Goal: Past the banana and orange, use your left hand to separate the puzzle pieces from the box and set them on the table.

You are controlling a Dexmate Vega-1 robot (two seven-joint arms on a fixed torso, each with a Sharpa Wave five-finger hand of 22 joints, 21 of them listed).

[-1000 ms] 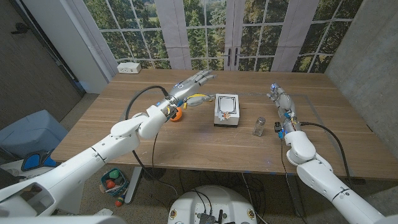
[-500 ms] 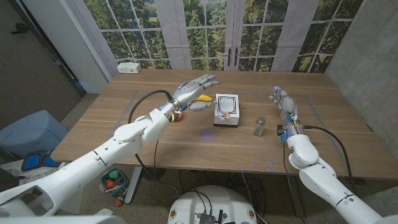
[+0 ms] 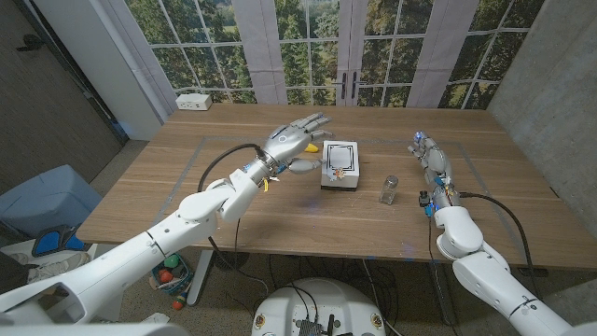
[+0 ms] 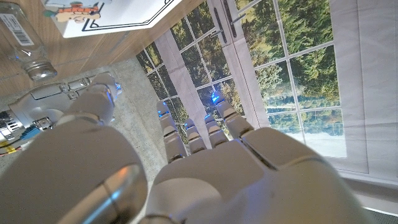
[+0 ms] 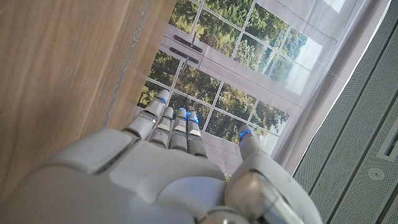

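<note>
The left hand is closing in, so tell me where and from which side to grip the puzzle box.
Grip the puzzle box by its two long side edges, coming down from above and from its left, where the left robot hand hovers open. The box lies flat, picture side up, so only its thin sides offer purchase. The glass jar stands on its right, crowding that side.

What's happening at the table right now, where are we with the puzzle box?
The left hand hovers open, fingers spread, just left of the white puzzle box, not touching it. The banana peeks out under that hand. The box looks closed. A small glass jar stands to its right. The right hand waits, holding nothing.
</note>
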